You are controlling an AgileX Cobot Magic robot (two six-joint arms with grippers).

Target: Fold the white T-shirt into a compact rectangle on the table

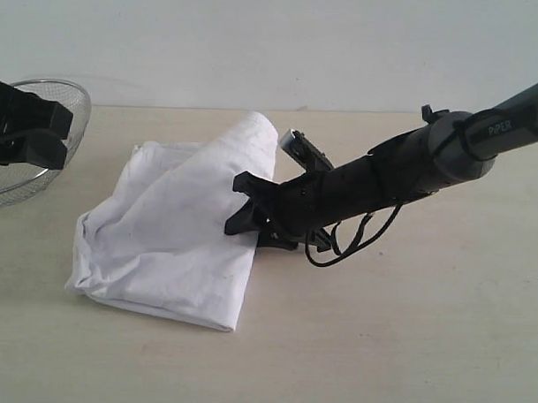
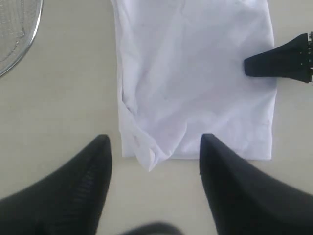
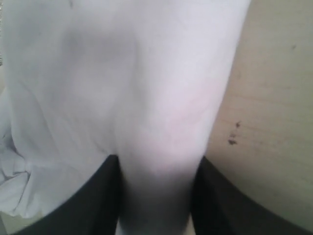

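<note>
**Right tool goes in at the shirt's edge for another fold**

Exterior view first: the shirt [image 1: 170,242] lies on the counter [image 1: 406,330] as a rough, lumpy slab, partly folded, plain white side up, with one rolled ridge humped at its far corner. The right tool [image 1: 235,203] is down at the shirt's right edge. The left tool [image 1: 66,140] hangs well apart from it, in front of a wire mesh basket [image 1: 9,188].

Left wrist view: the left tool [image 1: 266,239] has its fingers wide apart, nothing between them, above bare counter just beside the shirt's hem. The cloth looks soft and thin, with shallow creases and an uneven corner.

Right wrist view: a ridge of cloth fills the gap in the right tool [image 3: 157,159], with both fingers against it. A firm pinch? I cannot tell. The pale wood grain has dark specks [image 3: 232,139].

My read: this is the grab for a further fold. Next it needs a grip through every layer, then a low carry across to square the rectangle.
</note>
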